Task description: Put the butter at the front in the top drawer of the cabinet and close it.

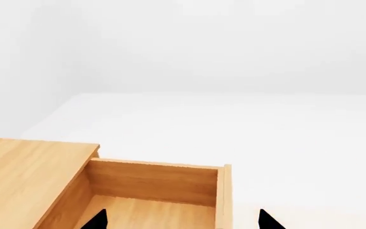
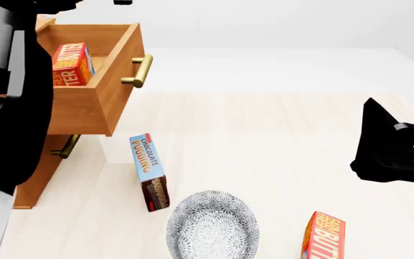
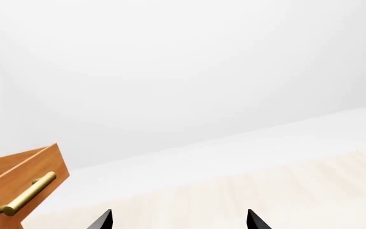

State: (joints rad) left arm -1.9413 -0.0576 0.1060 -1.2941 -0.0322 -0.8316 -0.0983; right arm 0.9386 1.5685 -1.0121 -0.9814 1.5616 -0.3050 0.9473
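Butter (image 2: 71, 65) stands inside the pulled-out top drawer (image 2: 114, 81) of the cabinet (image 2: 38, 178). Left hand (image 1: 181, 220) hovers over that drawer, fingertips spread apart and empty; right hand (image 3: 179, 220) likewise gapes above the surface (image 2: 264, 140).

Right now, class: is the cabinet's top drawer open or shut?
Open. In the head view the top drawer juts out from the cabinet, with a butter carton standing inside.

The butter (image 2: 71, 65), a red carton with a yellow-orange face, stands upright inside the top drawer (image 2: 99, 102). That orange-brown drawer with a brass bar handle is pulled open from the cabinet (image 2: 38, 178).
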